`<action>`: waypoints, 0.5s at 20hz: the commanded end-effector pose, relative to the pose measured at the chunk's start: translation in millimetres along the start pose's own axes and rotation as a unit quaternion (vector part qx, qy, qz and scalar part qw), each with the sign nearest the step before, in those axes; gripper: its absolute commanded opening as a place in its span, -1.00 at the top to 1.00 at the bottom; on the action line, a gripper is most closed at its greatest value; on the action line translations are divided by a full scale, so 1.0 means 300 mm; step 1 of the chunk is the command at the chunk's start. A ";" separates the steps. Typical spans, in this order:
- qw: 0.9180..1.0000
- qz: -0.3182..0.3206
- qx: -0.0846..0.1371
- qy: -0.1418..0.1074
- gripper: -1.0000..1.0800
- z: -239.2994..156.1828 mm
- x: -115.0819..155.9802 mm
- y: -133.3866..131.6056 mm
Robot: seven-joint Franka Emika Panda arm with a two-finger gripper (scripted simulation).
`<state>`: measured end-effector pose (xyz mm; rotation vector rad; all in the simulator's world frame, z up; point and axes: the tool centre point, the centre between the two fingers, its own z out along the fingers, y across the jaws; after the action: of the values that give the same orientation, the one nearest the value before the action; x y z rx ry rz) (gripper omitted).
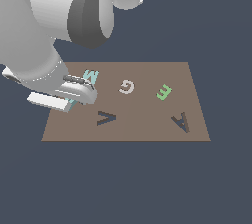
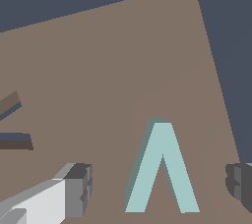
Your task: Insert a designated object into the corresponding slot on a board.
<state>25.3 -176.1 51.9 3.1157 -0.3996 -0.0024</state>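
The teal V block (image 2: 161,169) lies flat on the brown board (image 1: 147,125) near the corner at the exterior view's left, mostly hidden there behind the arm's hand. In the wrist view it sits between the two fingers (image 2: 76,188) of the gripper (image 2: 160,186), which are spread wide and touch neither side of it. The dark V-shaped slot (image 1: 106,118) is empty, just beside the gripper, with a teal M (image 1: 91,76), white G (image 1: 127,86), green E (image 1: 164,92) and dark A-shaped recess (image 1: 181,121) elsewhere on the board.

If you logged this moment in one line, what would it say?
gripper: open, straddling light teal V-shaped block | block: flat on brown board, ungrasped | dark V-shaped slot: empty
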 end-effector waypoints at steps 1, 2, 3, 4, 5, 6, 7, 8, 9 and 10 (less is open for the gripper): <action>1.000 0.002 0.000 0.001 -0.92 0.006 0.007 0.010; 1.000 0.002 0.000 0.001 -0.92 0.007 0.008 0.010; 1.000 0.002 0.000 0.000 -0.92 0.005 0.004 0.009; 1.000 0.002 0.000 0.000 -0.92 0.007 0.004 0.009; 1.000 0.002 0.000 0.000 -0.92 0.011 0.005 0.009; 1.000 0.002 0.000 0.000 -0.92 0.018 0.005 0.009; 1.000 0.002 0.000 0.000 -0.92 0.027 0.006 0.010; 1.000 0.002 0.000 0.000 -0.92 0.040 0.006 0.009; 1.000 0.002 0.000 0.001 -0.92 0.051 0.007 0.010; 1.000 0.002 0.000 0.001 -0.92 0.061 0.007 0.010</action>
<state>26.7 -179.4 38.7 3.1149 -0.4061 0.0005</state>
